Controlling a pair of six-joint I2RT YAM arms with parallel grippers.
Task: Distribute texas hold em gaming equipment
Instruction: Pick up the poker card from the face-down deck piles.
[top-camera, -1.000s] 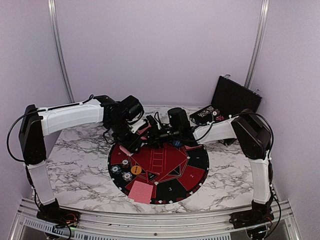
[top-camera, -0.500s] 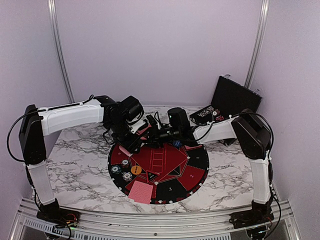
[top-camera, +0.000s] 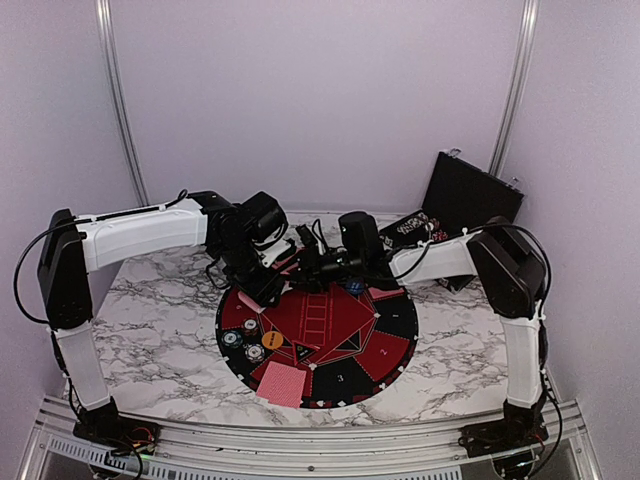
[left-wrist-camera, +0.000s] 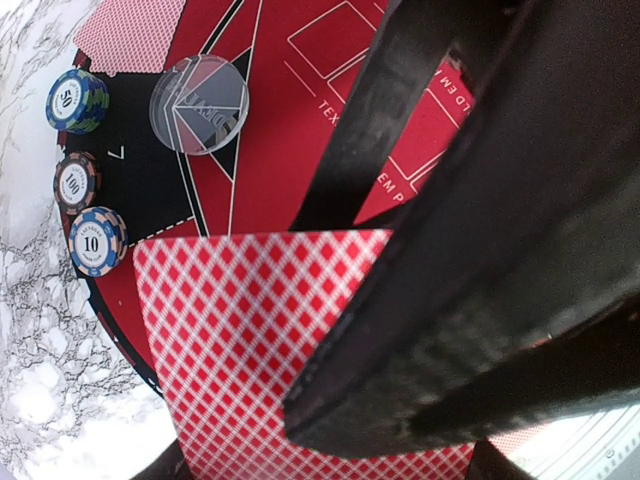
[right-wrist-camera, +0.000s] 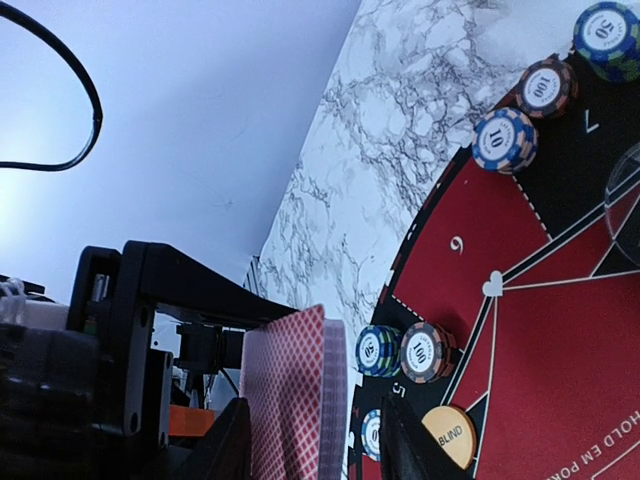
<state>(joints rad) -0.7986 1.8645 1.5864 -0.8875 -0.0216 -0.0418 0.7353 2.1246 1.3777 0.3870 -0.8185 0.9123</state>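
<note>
My left gripper (top-camera: 272, 288) is shut on a deck of pink-red-backed cards (left-wrist-camera: 240, 340) above the far-left edge of the round mat (top-camera: 395, 330). My right gripper (top-camera: 305, 268) meets it there. Its fingers (right-wrist-camera: 400, 440) stand on either side of the deck (right-wrist-camera: 290, 400) with a gap, and the top card is fanned slightly off. In the left wrist view its black fingers (left-wrist-camera: 450, 280) cross over the deck. Chip stacks (left-wrist-camera: 77, 100) and a clear disc (left-wrist-camera: 198, 105) lie on the mat. An orange BLIND disc (right-wrist-camera: 447, 435) lies beside more chips (right-wrist-camera: 427, 352).
Cards lie at the mat's near edge (top-camera: 282, 383) and at its far right (top-camera: 385, 293). A blue disc (top-camera: 355, 288) sits near the right gripper. The open black case (top-camera: 470, 195) stands at the back right. Marble table (top-camera: 150, 330) surrounds the mat.
The right wrist has shifted slightly right and back. The left arm and the deck have stayed in place.
</note>
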